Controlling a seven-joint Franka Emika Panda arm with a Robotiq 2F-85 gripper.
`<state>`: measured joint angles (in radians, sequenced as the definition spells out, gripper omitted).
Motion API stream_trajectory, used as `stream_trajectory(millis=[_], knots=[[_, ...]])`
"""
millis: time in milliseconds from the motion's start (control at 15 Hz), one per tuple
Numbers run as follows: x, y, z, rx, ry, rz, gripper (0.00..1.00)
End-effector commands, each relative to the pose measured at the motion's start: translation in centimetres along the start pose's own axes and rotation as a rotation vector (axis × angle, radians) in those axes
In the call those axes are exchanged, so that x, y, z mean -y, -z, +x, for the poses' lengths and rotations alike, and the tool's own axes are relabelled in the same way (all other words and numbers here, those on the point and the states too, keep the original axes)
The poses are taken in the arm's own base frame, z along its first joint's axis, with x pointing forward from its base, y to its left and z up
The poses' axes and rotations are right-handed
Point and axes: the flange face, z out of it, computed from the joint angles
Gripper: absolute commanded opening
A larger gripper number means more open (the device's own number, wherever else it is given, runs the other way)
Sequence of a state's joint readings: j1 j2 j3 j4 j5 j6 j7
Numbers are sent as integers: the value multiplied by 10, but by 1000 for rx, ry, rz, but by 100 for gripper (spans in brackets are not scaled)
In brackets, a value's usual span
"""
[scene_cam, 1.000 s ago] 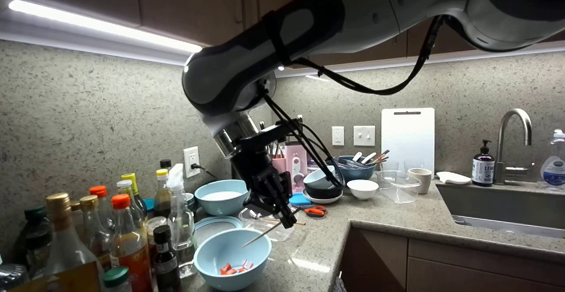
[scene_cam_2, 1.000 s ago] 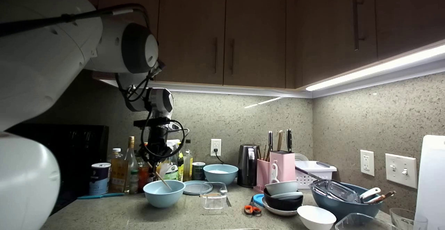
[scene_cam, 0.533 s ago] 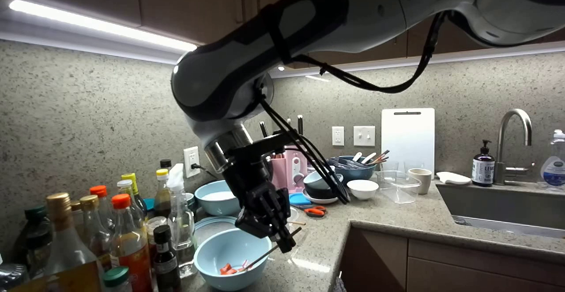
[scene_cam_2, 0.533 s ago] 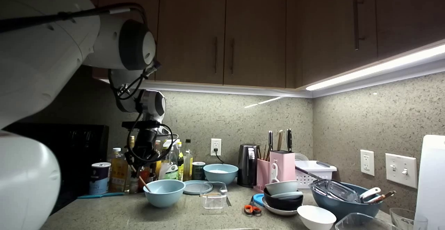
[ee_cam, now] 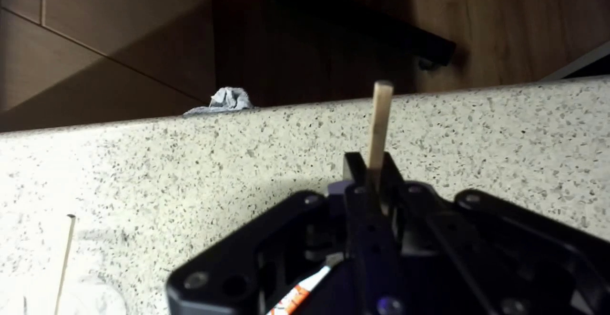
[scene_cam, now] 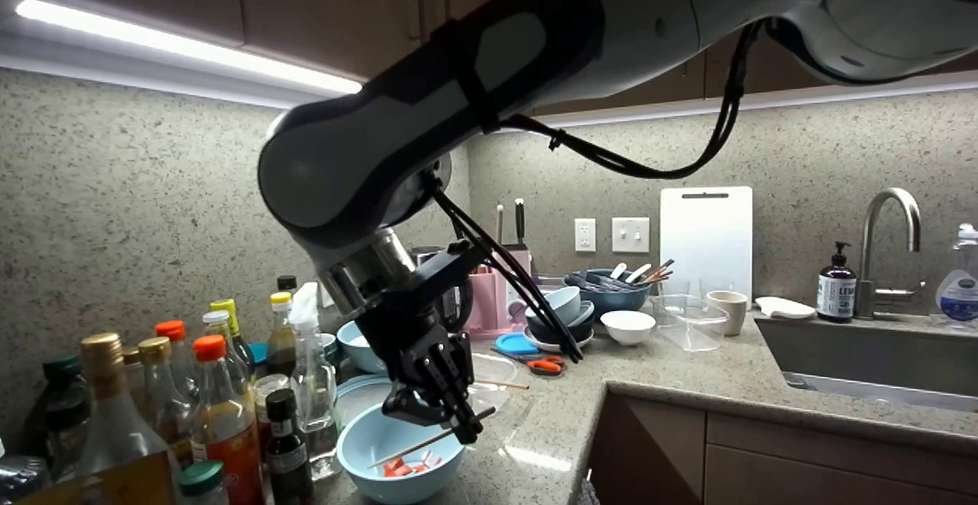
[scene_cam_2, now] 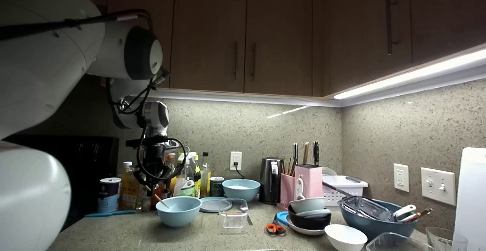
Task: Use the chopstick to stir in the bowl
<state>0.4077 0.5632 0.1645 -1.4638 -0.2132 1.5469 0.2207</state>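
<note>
My fingers (scene_cam: 465, 430) are clamped on the chopstick (scene_cam: 416, 446). In an exterior view, it slants toward eight o'clock into the blue bowl (scene_cam: 401, 488), which holds red pieces (scene_cam: 399, 468).

In the wrist view, the jaws are hiding most of the chopstick (ee_cam: 380, 122). Red pieces (scene_cam: 393, 468) in the bowl (scene_cam: 405, 488) are appearing too small to identify. An exterior view's edge is cropping a white board (scene_cam_2: 471, 205).
</note>
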Motion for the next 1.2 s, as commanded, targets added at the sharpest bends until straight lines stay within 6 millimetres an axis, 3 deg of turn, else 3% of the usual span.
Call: stream_trajectory(millis=[0,600,867,1133], knots=[[-11,4,7,-28,-15,-60,2],[-66,6,-6,7,-121,-42,2],[-68,-8,-10,84,-102,89,2],[-56,-20,-10,138,-82,259,2]])
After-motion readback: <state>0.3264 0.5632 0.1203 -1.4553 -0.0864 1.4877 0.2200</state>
